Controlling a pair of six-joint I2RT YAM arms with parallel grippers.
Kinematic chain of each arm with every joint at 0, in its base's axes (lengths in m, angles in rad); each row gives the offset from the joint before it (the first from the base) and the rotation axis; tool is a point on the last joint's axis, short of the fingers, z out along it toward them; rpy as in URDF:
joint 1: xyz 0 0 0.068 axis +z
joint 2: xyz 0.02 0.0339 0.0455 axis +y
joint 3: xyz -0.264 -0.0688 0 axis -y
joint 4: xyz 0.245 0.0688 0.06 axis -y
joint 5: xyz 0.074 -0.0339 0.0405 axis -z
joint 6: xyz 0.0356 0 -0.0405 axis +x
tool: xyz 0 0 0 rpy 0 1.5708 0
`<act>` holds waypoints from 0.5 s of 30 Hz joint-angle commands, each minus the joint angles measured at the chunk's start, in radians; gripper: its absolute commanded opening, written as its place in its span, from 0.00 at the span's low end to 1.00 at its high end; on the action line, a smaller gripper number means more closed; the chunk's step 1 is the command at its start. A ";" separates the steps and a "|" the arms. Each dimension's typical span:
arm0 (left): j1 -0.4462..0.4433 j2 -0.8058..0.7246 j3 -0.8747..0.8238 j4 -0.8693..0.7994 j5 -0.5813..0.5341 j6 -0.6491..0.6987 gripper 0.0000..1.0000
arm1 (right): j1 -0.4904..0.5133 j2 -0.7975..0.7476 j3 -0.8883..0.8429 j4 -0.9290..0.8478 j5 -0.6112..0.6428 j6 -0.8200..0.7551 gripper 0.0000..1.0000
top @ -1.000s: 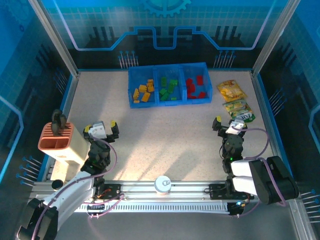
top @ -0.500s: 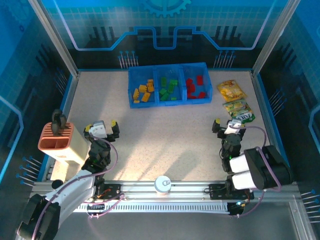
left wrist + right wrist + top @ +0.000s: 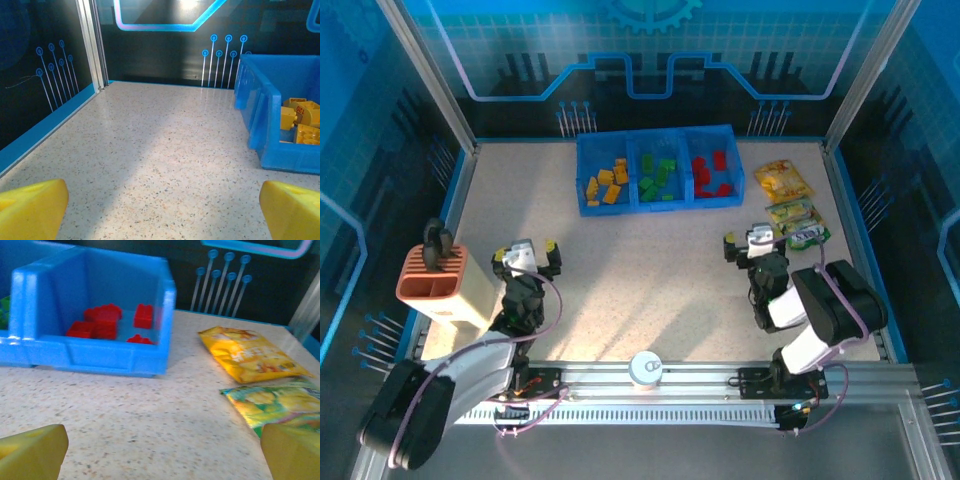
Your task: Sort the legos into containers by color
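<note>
Across the far middle of the bench (image 3: 640, 280): blue three-compartment tray (image 3: 660, 208), long axis running left to right. Left compartment holding yellow-orange bricks (image 3: 607, 184), centre holding green bricks (image 3: 656, 178), right holding red bricks (image 3: 710, 175). No loose brick made out on the speckled surface between tray and arms.

Near edge, left side: left jaws spread wide, nothing between the yellow fingertips (image 3: 32, 207), aimed up the bench with the tray's yellow-brick end ahead and to the right. Near edge, right side: right jaws likewise apart and empty, facing the red compartment ahead and slightly left, with yellow snack packet (image 3: 783, 181) and green snack packet (image 3: 798, 222) ahead to the right. Just beside the left arm, orange ribbed holder (image 3: 432, 274), well apart from the tray.

Judged from this layout: sorting apparently finished, or nearly so. For any straggler, left arm nearer the yellow end, right arm nearer the red end, centre compartment roughly between the two.
</note>
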 commanded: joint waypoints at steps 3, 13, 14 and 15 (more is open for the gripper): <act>0.013 0.132 -0.015 0.219 0.019 0.022 0.99 | 0.011 0.012 0.012 0.062 -0.010 -0.075 1.00; 0.013 0.417 0.047 0.472 0.056 0.079 0.99 | 0.013 0.012 0.013 0.062 -0.008 -0.076 1.00; 0.013 0.442 0.061 0.484 0.052 0.084 0.99 | 0.012 0.012 0.013 0.062 -0.007 -0.076 1.00; 0.011 0.452 0.081 0.472 0.045 0.099 0.99 | 0.013 0.013 0.012 0.062 -0.008 -0.076 1.00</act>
